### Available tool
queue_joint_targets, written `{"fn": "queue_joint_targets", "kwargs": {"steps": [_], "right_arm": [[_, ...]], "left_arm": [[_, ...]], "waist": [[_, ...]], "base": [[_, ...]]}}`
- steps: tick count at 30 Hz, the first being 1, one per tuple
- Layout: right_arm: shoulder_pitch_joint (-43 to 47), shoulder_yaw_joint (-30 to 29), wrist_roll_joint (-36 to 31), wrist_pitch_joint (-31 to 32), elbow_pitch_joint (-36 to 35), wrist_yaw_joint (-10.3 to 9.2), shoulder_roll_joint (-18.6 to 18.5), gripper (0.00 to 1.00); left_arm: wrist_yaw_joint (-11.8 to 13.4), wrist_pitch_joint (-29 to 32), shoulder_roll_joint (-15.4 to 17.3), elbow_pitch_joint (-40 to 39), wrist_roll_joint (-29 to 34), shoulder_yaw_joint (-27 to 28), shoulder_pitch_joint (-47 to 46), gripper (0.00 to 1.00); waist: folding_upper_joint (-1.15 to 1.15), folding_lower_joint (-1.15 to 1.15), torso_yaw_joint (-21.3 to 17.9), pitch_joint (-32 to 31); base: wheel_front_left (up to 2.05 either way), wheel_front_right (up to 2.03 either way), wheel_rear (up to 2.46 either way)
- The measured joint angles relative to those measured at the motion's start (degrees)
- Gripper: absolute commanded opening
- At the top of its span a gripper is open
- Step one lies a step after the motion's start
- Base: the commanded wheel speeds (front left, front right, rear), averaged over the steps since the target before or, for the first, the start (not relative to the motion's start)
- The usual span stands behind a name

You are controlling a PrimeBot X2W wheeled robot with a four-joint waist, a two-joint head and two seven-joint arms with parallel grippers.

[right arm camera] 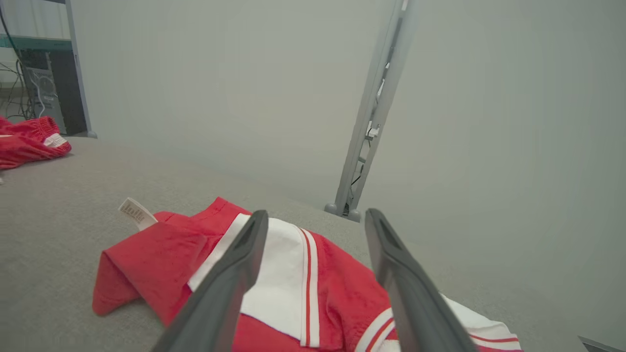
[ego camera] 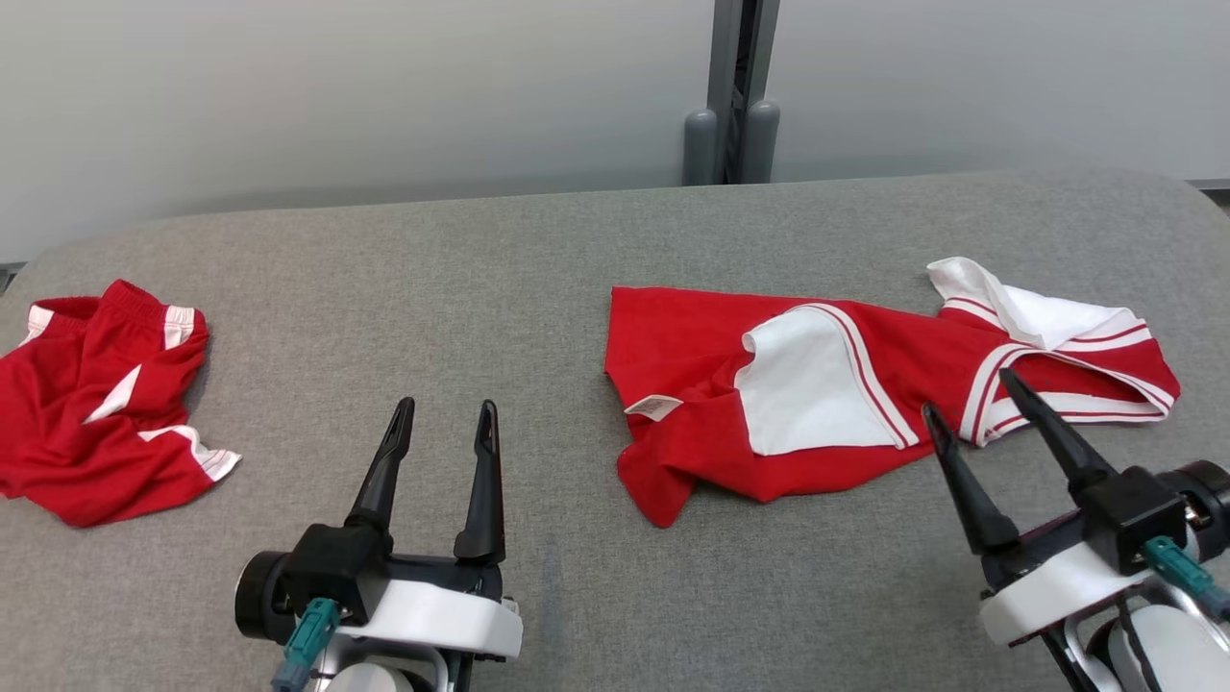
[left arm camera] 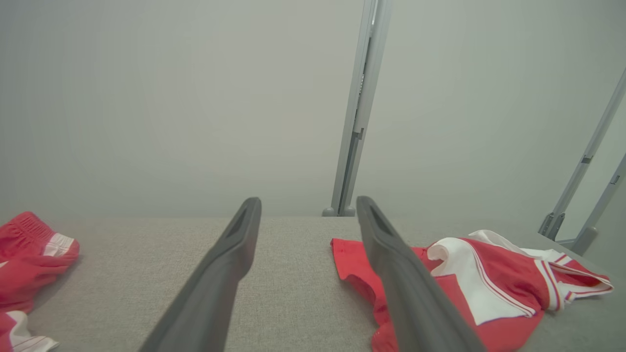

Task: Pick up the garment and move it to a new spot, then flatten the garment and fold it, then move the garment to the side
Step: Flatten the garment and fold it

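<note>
Spotter: Risk is noted: the red shorts (ego camera: 106, 404), crumpled far left, could be mistaken for the target, or one layer alone could be pinched and the cloth bunched.

Recorder: Positions?

Spotter: Left gripper (ego camera: 447, 404) is held apart over the bare table (ego camera: 538, 269), beside the garment (ego camera: 826, 384). Right gripper (ego camera: 966, 391) is spread wide at its near edge; it is not touching the cloth.

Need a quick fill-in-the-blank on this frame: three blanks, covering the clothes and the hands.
The right hand points at the red and ____ shirt.
The left hand is ____, holding nothing.
The shorts lie at the table's ____ end.
Missing: white, open, left.
</note>
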Motion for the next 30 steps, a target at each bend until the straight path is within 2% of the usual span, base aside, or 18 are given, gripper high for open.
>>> {"fn": "queue_joint_targets", "kwargs": {"steps": [7,16,25,30], "right_arm": [[-3.5,7.9,-0.2,0.0,6.0,0.00,-2.5,1.00],[-10.5,17.8,2.4,0.0,16.5,0.00,-4.5,1.00],[-13.8,20.8,4.4,0.0,21.8,0.00,-5.6,1.00],[-14.5,22.2,4.4,0.0,24.0,0.00,-6.0,1.00]], "left_arm": [[0.0,0.0,0.0,0.3,0.1,-1.2,-1.0,1.00],[0.3,0.0,0.0,0.5,-0.1,-3.2,-3.0,1.00],[1.2,0.0,0.0,0.1,-0.8,-3.9,-3.6,1.00],[1.3,0.0,0.0,-0.1,-0.9,-4.2,-3.6,1.00]], "waist": [[0.00,0.00,2.5,2.4],[0.00,0.00,7.6,5.6],[0.00,0.00,12.7,8.0],[0.00,0.00,14.2,8.6]], "base": [[0.00,0.00,0.00],[0.00,0.00,0.00],[0.00,0.00,0.00],[0.00,0.00,0.00]]}}
